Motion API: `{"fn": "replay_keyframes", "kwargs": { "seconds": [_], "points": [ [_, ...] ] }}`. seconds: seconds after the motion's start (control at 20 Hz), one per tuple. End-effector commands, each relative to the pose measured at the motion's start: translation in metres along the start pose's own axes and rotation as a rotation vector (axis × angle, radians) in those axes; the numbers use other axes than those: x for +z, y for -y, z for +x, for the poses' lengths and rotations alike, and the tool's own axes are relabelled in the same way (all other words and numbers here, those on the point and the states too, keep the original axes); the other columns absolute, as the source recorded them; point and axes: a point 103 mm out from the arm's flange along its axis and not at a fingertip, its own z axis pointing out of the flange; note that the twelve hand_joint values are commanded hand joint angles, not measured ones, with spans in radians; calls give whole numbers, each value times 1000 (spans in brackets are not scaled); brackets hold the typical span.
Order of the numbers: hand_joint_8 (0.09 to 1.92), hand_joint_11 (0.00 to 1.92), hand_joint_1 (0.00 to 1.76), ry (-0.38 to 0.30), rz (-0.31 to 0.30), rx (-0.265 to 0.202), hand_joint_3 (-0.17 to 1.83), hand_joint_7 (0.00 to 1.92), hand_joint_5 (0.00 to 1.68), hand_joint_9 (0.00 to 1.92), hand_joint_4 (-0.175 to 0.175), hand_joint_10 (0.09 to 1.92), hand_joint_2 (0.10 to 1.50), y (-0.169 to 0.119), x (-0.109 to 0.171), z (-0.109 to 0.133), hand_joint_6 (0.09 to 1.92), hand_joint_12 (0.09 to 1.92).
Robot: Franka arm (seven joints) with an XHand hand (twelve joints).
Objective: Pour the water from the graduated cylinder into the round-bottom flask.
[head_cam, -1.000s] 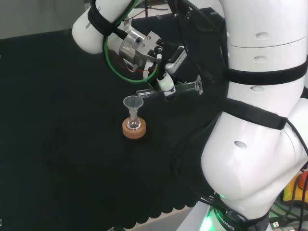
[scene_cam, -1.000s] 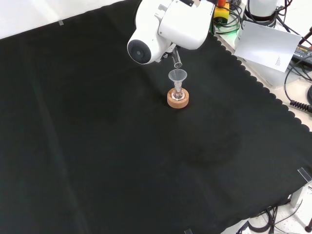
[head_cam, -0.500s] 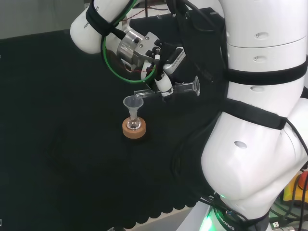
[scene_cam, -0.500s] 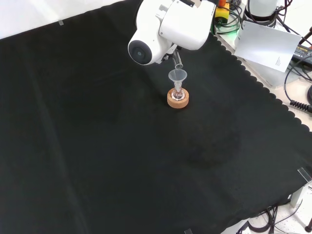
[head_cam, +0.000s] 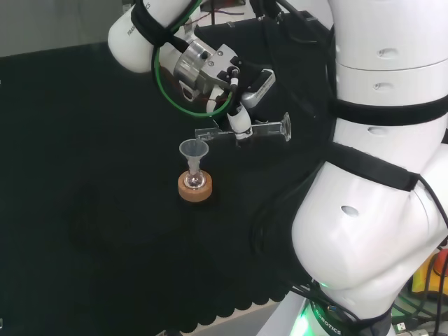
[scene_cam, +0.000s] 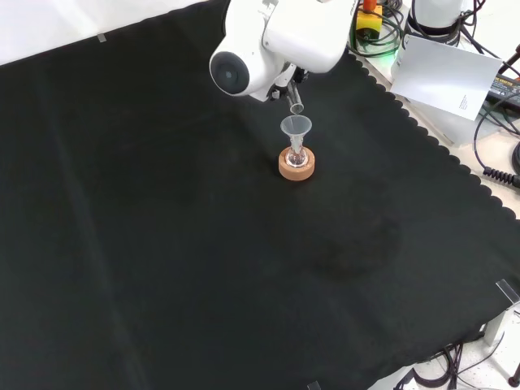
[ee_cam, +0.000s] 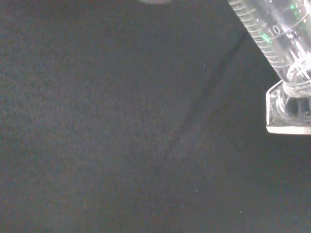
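One graduated cylinder point(head_cam: 241, 133) lying about level, pinched in the hand's point(head_cam: 241, 105) curled fingers point(head_cam: 240, 120), one end just above a funnel point(head_cam: 193, 149) in the round-bottom flask point(head_cam: 195, 180), cork stand point(head_cam: 195, 190) mid-table.

Clear graduated cylinder point(head_cam: 241, 132) held near-horizontal, round-bottom flask point(head_cam: 195, 180) upright on cork stand point(head_cam: 195, 190)

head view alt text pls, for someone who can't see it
The robot's hand holds a clear graduated cylinder nearly horizontal, its mouth just above a funnel set in a small round-bottom flask. The flask sits on a cork ring on black cloth.
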Motion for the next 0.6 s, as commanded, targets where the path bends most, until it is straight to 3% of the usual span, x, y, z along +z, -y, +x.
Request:
{"fn": "replay_keyframes", "kwargs": {
  "seconds": [0.05,0.6],
  "points": [
    [965,1280,1262,-75,-79,-42,0,1022,994,1452,-175,87,1103,0,9,-8,980,714],
    [972,1277,1261,-246,-282,-138,1,1017,991,1446,-175,87,1105,2,18,-26,987,712]
  ]
}}
